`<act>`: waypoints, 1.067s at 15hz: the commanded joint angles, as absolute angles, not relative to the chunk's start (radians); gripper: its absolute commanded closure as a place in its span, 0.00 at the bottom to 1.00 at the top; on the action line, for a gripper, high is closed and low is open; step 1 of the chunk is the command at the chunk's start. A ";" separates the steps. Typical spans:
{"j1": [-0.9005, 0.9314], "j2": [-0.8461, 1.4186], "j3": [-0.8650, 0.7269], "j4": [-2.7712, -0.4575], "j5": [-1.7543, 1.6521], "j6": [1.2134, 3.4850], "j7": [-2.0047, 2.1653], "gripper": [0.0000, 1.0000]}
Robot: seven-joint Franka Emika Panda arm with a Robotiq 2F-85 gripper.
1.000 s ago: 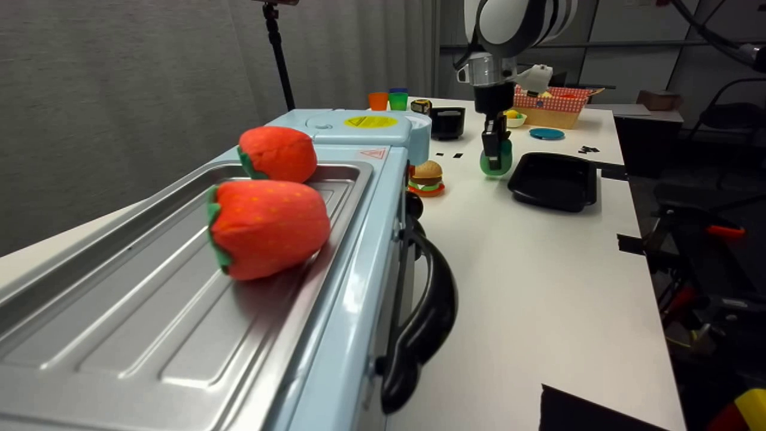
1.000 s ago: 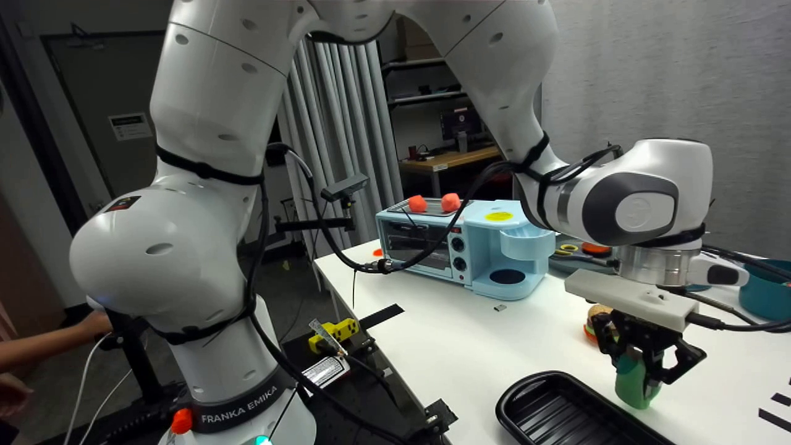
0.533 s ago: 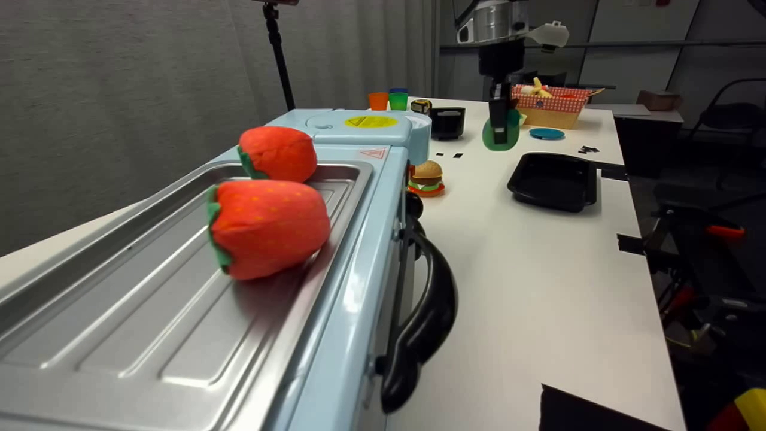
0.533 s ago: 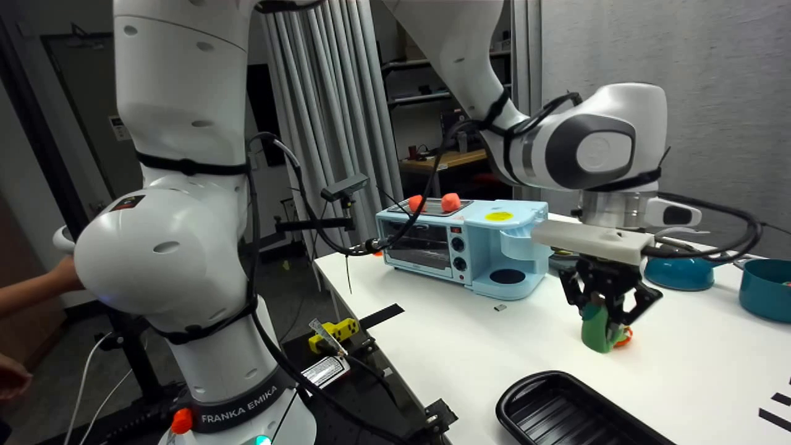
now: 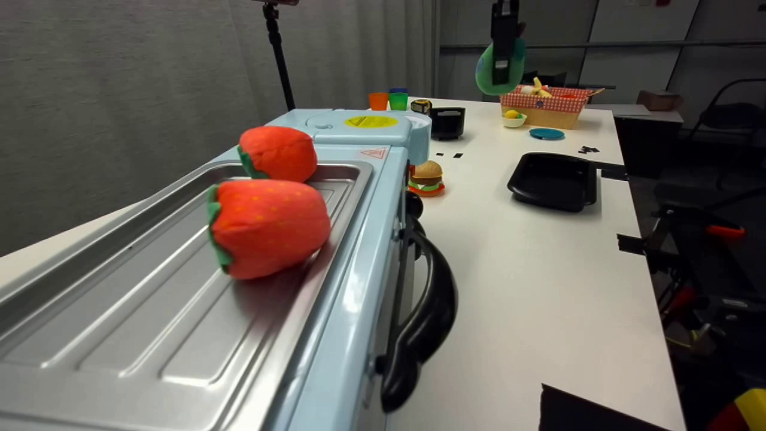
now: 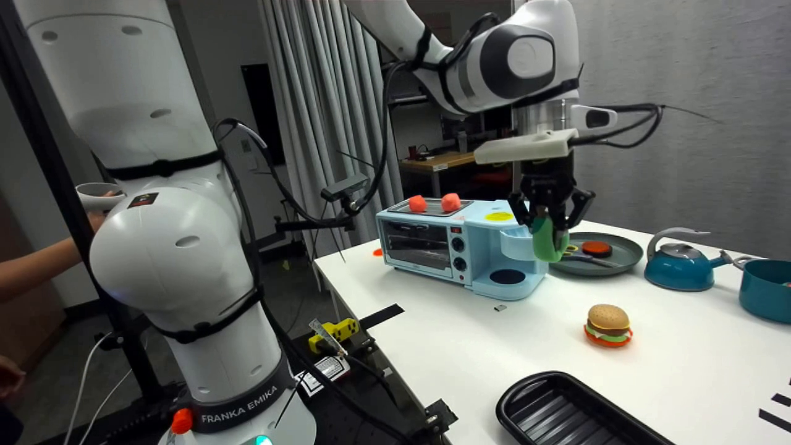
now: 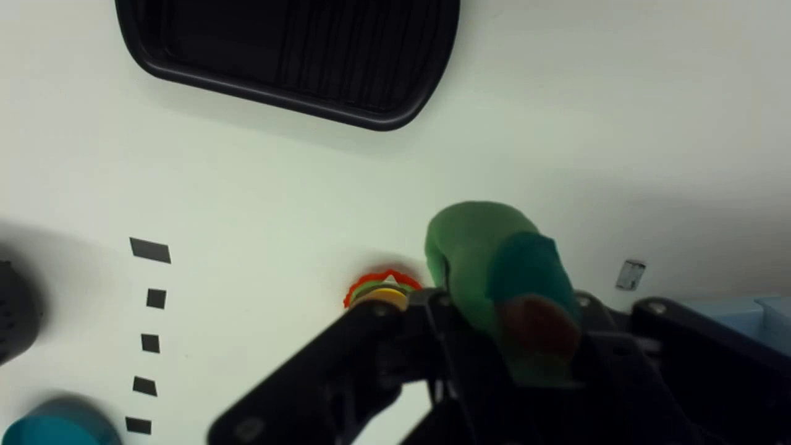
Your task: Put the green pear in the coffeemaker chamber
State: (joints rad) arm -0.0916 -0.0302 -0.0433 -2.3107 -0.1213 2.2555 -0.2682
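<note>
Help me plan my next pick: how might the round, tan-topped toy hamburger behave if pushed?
The toy hamburger would probably slide rather than roll, sitting upright on its wide reddish base. Its squat build makes tipping unlikely.

There's wide room to move over the table (image 6: 432,337), from the edge by the robot (image 6: 179,247) to the blue coffeemaker chamber (image 6: 487,244). Its round part (image 6: 516,246) sticks out in the way, with a gap under it. The black tray (image 5: 555,173) takes up space near the robot's edge. A toy burger (image 6: 608,324) sits farther in. By the curtain (image 5: 149,72) edge stand a grey dish (image 6: 629,254), kettle (image 6: 683,272) and pot (image 6: 765,293).
</note>
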 commanded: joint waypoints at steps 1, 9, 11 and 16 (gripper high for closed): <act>-0.048 -0.107 -0.018 -2.306 -0.164 2.218 -0.237 0.95; 0.003 -0.018 0.027 -2.162 -0.191 2.228 -0.246 0.95; 0.014 0.028 0.035 -2.113 -0.186 2.230 -0.243 0.95; 0.004 0.137 0.026 -2.034 -0.173 2.241 -0.290 0.95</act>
